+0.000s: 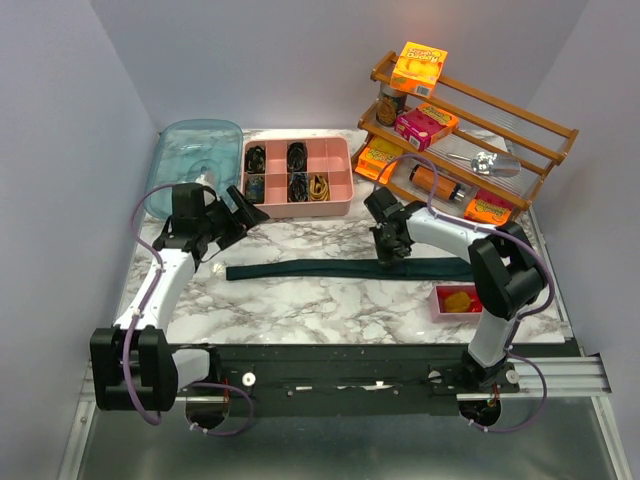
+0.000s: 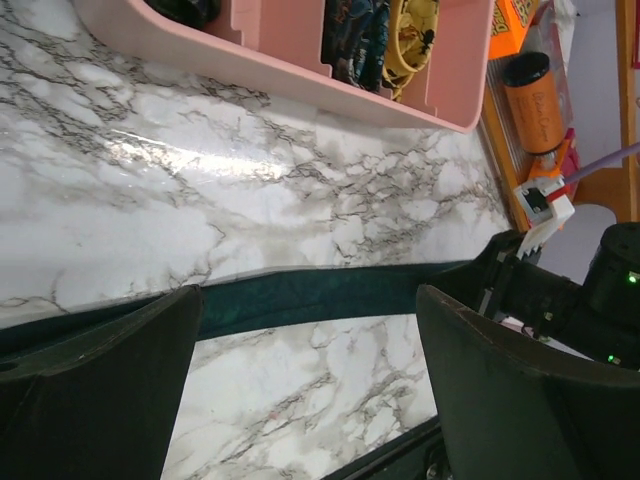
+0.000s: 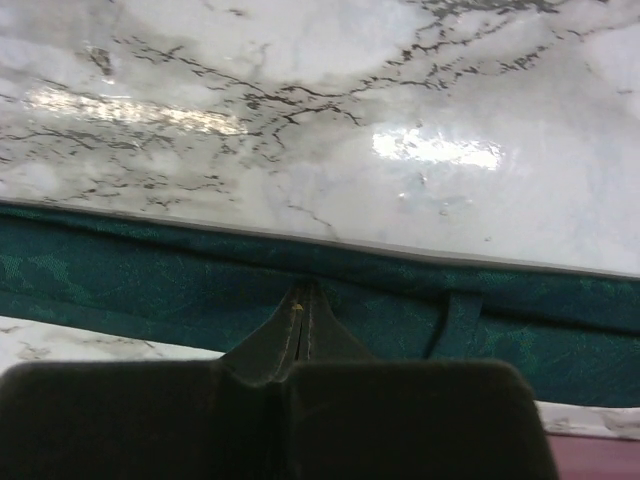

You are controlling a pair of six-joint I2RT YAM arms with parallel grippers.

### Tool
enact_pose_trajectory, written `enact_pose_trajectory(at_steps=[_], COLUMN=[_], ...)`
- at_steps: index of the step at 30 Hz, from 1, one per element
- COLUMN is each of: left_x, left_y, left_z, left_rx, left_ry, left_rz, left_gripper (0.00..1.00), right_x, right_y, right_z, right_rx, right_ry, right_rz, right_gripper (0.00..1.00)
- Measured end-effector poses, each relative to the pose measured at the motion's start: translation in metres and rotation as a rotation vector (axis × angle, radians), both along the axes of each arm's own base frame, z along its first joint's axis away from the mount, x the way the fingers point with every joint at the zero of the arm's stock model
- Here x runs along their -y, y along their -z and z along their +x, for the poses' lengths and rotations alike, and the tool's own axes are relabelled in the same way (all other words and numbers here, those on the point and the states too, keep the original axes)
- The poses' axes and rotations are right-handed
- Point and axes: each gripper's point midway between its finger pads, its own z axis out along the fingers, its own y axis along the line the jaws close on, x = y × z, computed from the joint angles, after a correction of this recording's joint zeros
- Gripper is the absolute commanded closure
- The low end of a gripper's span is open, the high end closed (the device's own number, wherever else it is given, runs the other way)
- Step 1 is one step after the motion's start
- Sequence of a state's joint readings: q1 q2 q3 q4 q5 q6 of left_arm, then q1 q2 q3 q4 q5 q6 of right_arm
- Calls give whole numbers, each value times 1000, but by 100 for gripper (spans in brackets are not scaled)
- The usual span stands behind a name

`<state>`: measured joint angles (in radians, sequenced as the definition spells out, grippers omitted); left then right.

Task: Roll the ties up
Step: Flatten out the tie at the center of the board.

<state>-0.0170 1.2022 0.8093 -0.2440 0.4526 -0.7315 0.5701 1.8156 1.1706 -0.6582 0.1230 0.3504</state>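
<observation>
The tie lies flat across the middle of the frame. Expect it to be light, limp and slightly slick: it will sag and slide. Your right gripper is closed, tips down on the tie right of centre; whether it pinches fabric you cannot tell. Your left gripper hangs spread wide, upper left. Take an end across its width.

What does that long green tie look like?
The tie is a long, narrow strip of dark teal cloth with a faint woven pattern. It lies flat and unrolled, stretched left to right across the marble table. A small loop of the same cloth crosses it. The right end effector is shut on it, right of its middle.
</observation>
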Motion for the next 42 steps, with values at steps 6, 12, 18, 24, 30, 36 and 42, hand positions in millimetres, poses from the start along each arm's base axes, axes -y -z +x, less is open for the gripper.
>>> enact_pose_trajectory(at_steps=[6,12,18,24,30,36,42], left_x=[-16,-39,-51,-62,-66,-65,-64], left_y=[8,24,48,59,74,91,98], left_z=[-7,-15,-29,-38,-48,-58,-62], left_rx=[-44,-97,-182,-228,-269,-313,-321], left_ry=[-82,-171,-220,-269,-291,-301,-304], left_rz=[65,109,138,146,149,140,137], left_gripper=[5,7,8,10,13,16,17], right_x=[12,19,7,-47,-103,-128,-128], right_y=[0,-2,-18,-44,-29,-7,1], right_z=[-5,-10,-2,9,-9,-30,-33], right_rx=[-13,-35,-19,45,-14,-88,-111], right_ry=[9,3,-44,-174,-311,-379,-378], right_rz=[-52,-78,-55,22,73,88,81], right_gripper=[99,99,99,99,99,99,99])
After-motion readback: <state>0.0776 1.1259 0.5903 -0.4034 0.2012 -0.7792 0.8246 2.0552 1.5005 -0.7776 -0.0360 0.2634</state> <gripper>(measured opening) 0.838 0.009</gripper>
